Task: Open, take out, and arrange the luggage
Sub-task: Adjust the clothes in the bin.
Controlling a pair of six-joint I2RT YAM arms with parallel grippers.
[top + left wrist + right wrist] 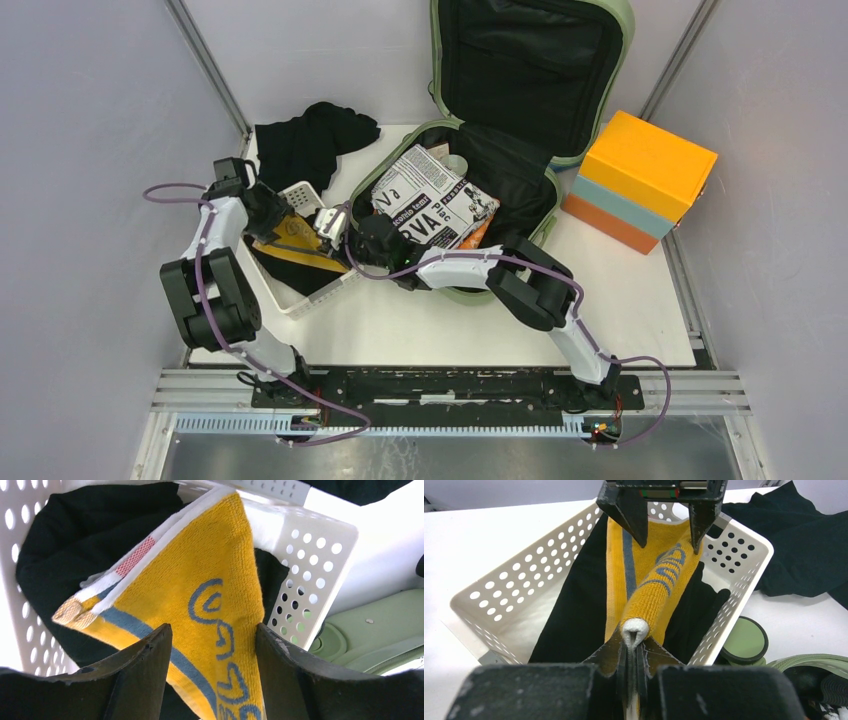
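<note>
Half emptied, to judge by the luggage; lies open at the back centre of the table, lid leaning on the rear wall, presumably to keep the lower shell free for reaching in; holds a newsprint bag yet to come out; sits just beside a white basket on its left, apparently the place for unpacked things.

Clamps the near end of a yellow towel in the right gripper, jaws pressed together on the rolled edge; stretches it lengthwise along the basket, likely to lay it flat and tidy; straddles the far end with the left gripper, fingers apart on either side and not pinching, probably closing in to grip the cloth; rests the towel on black cloth lining the basket floor.

Leaves a black garment heaped on the table behind the basket, and an orange and blue box to the right of the shell.

Crowds both wrists over one basket; risks a knock between them or a snag on the perforated wall; puts the right forearm across the shell's front, blocking reach to the bag until pulled back.
</note>
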